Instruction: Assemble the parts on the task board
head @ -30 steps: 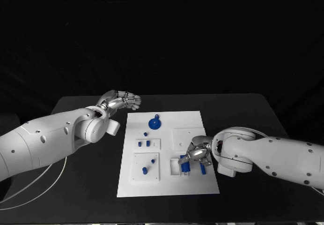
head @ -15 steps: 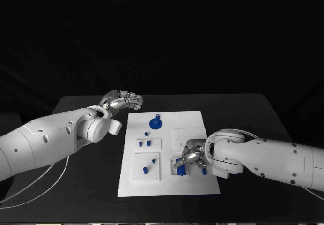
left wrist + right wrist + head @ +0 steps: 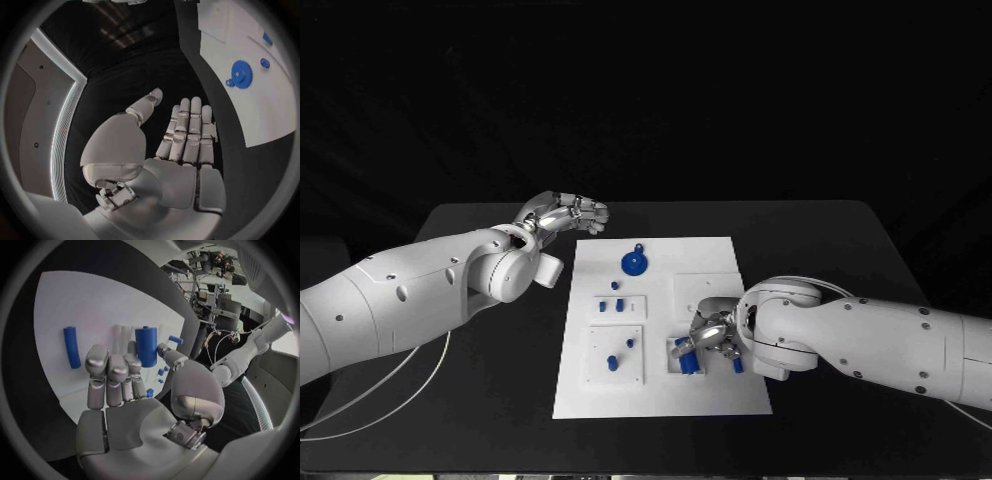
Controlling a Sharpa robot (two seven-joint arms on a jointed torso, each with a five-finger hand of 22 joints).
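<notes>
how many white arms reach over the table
2: the left arm comes in from the left, its hand off the task board's far left corner; the right arm from the right, its hand over the board.

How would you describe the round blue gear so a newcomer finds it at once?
Start at the white task board in the middle of the black table. Go to its far end, near the left hand. The gear is the only flat disc, larger than the blue parts near it.

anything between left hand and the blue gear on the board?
Yes, a small blue part. In the left wrist view, only that part, bare black table and white task board separate the left hand from the blue gear.
</notes>
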